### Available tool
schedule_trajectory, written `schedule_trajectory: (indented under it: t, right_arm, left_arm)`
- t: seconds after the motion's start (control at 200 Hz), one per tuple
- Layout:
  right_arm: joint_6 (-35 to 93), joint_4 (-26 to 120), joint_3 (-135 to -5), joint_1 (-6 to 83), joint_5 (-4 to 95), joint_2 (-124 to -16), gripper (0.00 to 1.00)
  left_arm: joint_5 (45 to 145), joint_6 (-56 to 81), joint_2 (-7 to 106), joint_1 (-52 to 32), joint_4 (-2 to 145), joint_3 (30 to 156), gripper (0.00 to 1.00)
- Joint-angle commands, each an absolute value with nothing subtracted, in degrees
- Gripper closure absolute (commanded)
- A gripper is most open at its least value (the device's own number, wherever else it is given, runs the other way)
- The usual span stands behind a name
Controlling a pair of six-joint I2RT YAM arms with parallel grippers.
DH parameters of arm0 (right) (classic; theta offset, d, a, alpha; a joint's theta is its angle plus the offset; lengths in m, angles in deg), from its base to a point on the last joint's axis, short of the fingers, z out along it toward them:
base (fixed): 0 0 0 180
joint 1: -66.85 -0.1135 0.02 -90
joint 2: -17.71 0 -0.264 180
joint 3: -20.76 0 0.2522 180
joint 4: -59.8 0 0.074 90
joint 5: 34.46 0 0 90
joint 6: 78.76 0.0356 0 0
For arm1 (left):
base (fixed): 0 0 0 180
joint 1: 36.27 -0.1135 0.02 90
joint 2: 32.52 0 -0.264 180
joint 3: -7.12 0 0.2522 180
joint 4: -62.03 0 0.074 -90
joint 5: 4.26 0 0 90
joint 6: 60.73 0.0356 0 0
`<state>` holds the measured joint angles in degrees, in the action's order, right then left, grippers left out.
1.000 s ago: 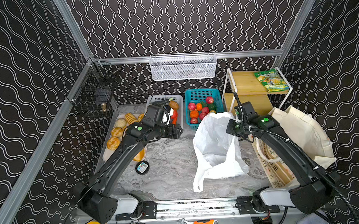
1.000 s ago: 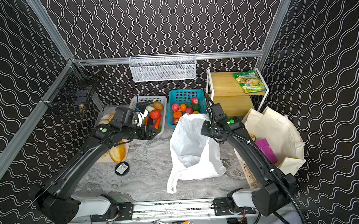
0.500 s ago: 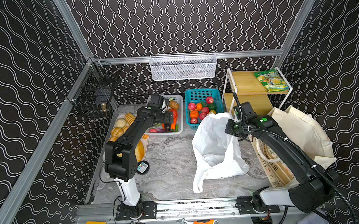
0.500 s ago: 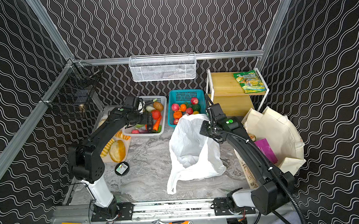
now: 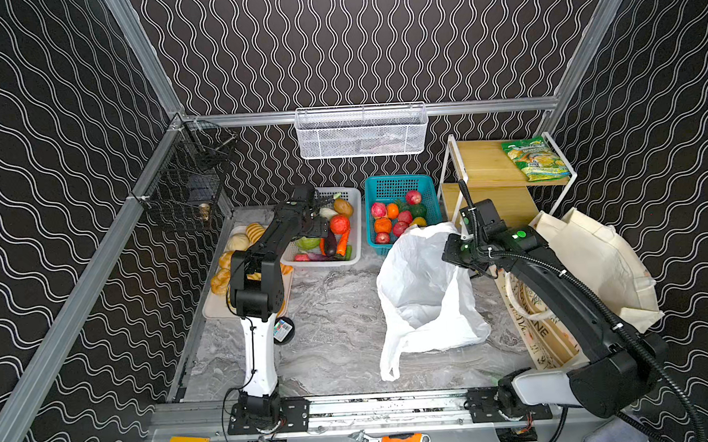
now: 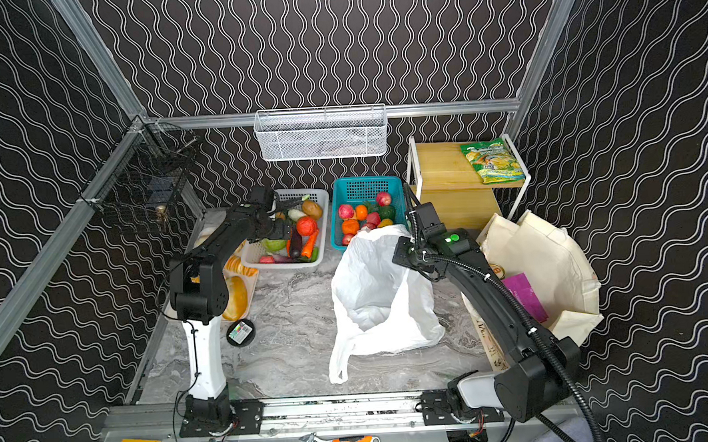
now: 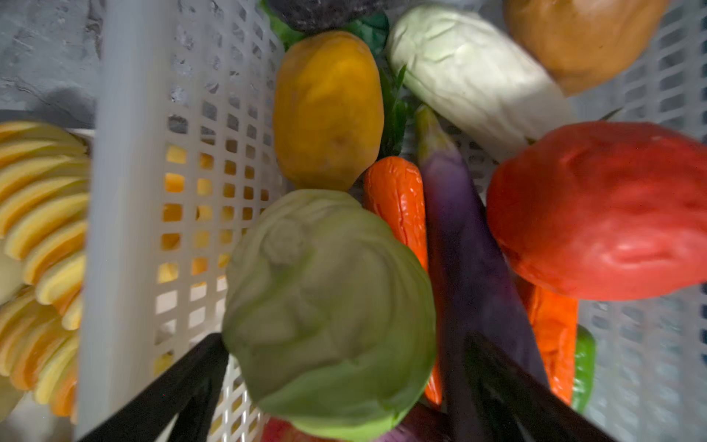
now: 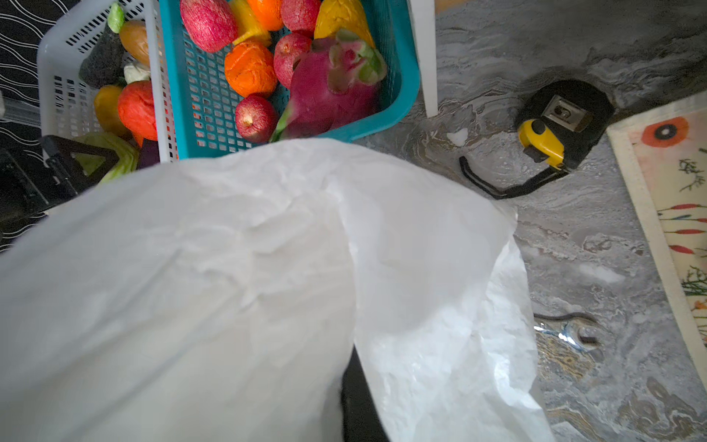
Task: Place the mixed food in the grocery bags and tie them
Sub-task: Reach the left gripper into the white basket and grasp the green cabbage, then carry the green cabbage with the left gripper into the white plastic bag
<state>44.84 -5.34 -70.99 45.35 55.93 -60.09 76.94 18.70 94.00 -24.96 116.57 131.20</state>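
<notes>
The left claw (image 7: pixel 344 340) stands with its jaws wide apart and the green cabbage (image 7: pixel 329 302) between them. One finger is on the side of the white basket (image 7: pixel 126 229) wall, the other just beside the purple aubergine (image 7: pixel 470 245). The cabbage looks like a light, rounded toy with a smooth skin, so a shallow pinch could squirt it out; I would take it across its widest middle, fingers low. Just beyond this claw lie a carrot (image 7: pixel 398 199) and the red tomato (image 7: pixel 604 214), both crowding the aubergine, so a closing finger may drag them along. Across the table (image 5: pixel 328 315), the right claw (image 5: pixel 454 252) is closed on the upper rim of the white plastic bag (image 5: pixel 422 293), holding its mouth up. The film is thin, soft and slippery, and is best gripped at a bunched edge or a handle. Behind that claw the canvas tote (image 5: pixel 587 255) slumps open, its cloth stiffer, with a purple packet (image 6: pixel 524 296) inside.
</notes>
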Motion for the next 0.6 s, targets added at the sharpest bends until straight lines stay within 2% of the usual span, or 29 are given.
schedule_trajectory:
  t: [0.0,0.105,0.2,0.245,0.385,0.596]
  right_arm:
    - [45.3,-4.3,-70.9,45.3,55.4,-60.0,1.00]
    - [45.4,-4.2,-70.9,45.4,55.4,-59.7,1.00]
    - [45.7,-4.4,-70.9,45.3,55.3,-59.4,1.00]
    - [45.9,-4.6,-70.7,45.3,55.2,-59.1,1.00]
    - [46.3,-5.4,-69.9,45.4,56.9,-58.5,1.00]
    - [46.3,-2.8,-68.6,47.0,53.6,-58.7,1.00]
  left_arm:
    - [78.1,19.3,95.1,-25.2,115.5,131.1,0.06]
    - [80.5,20.7,95.5,-25.2,114.4,130.3,0.16]
    - [82.7,21.7,93.7,-25.2,114.9,129.8,0.34]
    - [83.5,21.7,91.4,-25.1,114.5,128.7,0.39]
    - [86.5,21.6,80.8,-25.1,114.1,124.5,0.42]
    - [99.9,24.6,60.1,-24.2,111.2,112.5,0.44]
